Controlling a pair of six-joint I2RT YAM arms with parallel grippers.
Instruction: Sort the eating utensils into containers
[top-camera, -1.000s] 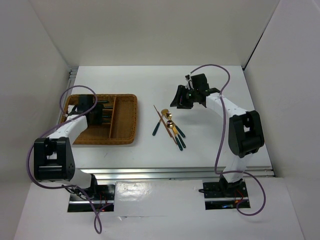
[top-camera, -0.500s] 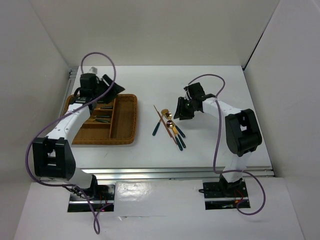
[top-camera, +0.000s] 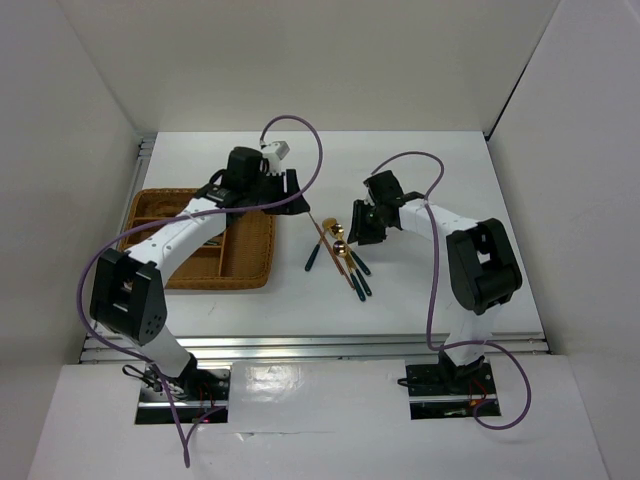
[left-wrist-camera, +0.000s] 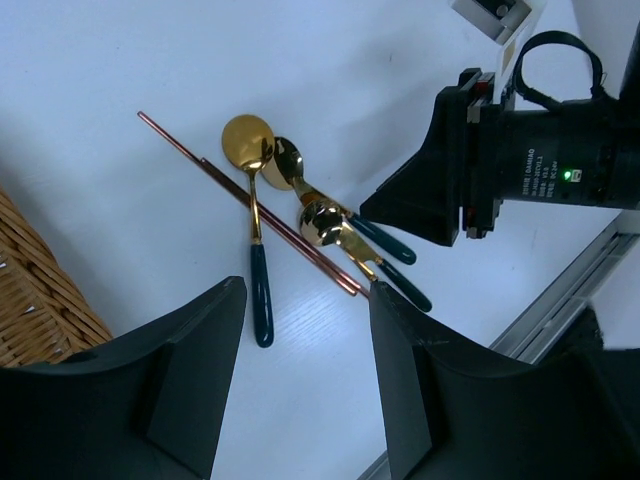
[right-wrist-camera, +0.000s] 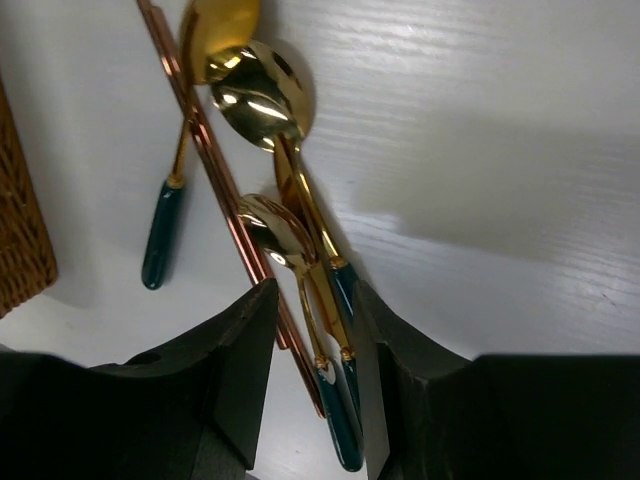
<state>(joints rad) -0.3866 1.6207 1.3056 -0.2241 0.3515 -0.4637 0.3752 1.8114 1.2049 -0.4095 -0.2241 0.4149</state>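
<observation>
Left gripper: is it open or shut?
Open. The left gripper holds nothing; its fingers stand apart, with white table showing between them.

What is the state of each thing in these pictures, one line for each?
Left pincer, open, empty.
Right pincer, open, empty, over the spoon handles.
Spoons, lying on the table, not yet sorted.
Chopsticks, lying among the spoons.
Wicker tray, flat on the table.

On the bench (top-camera: 420, 290) the utensils (top-camera: 340, 247) lie at the tray's (top-camera: 268, 262) 3 o'clock; my right gripper (top-camera: 360, 226) hovers at their 1 o'clock
</observation>
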